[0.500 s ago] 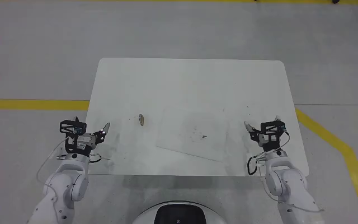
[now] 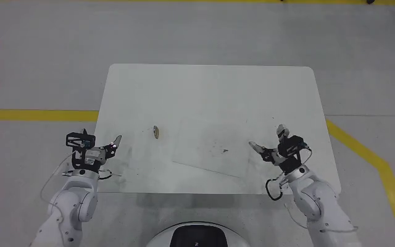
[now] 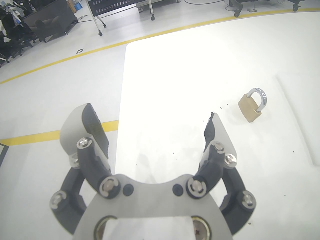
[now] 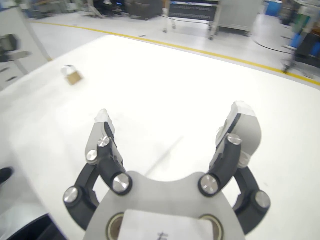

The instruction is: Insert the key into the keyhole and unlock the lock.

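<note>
A brass padlock (image 2: 156,131) with a silver shackle lies on the left half of the white table (image 2: 210,86); it is also the padlock (image 3: 251,107) ahead of my left gripper and the padlock (image 4: 72,76) far off in the right wrist view. A tiny dark object (image 2: 225,150), possibly the key, rests near the table's middle. My left gripper (image 2: 102,141) (image 3: 150,113) is open at the table's left front edge, one finger over the floor. My right gripper (image 2: 267,138) (image 4: 171,109) is open and empty over the right front part, pointing towards the middle.
A thin clear sheet (image 2: 197,157) lies flat on the table's middle front, under the dark object. Small dark specks dot the surface near the left gripper. Yellow floor tape (image 2: 43,115) runs past both sides of the table.
My right gripper has swung inward from the table's right edge towards the middle and turned. The left arm and the padlock have stayed put.
</note>
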